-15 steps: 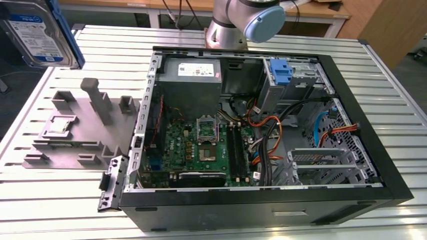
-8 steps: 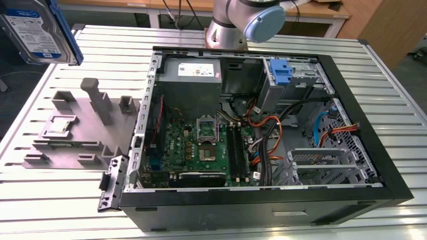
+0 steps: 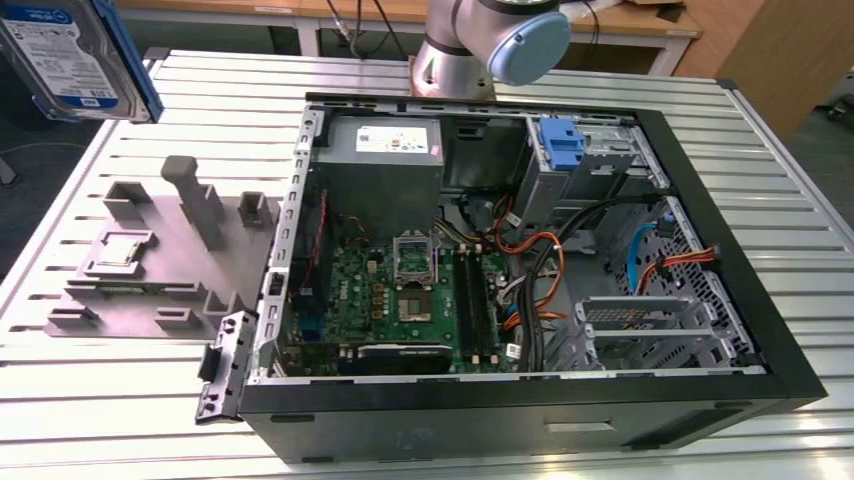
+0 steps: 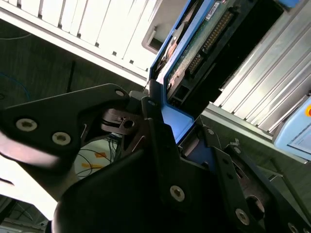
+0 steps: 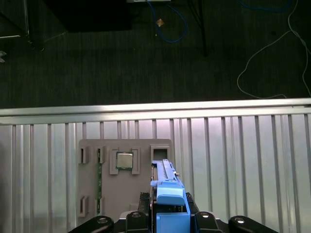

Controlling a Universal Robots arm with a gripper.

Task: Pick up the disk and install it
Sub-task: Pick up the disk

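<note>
gripper: fingers closed on the disk, pinching its blue rails | disk: held edge-down up in the air, well clear of the case, off toward the exterior view's left | grey tray: on the table just beside the case, same side

We lose part of the disk past the exterior view's top and left edges, the arm past its top; in the second wrist view the hand clamped on the disk hides its near end
</note>
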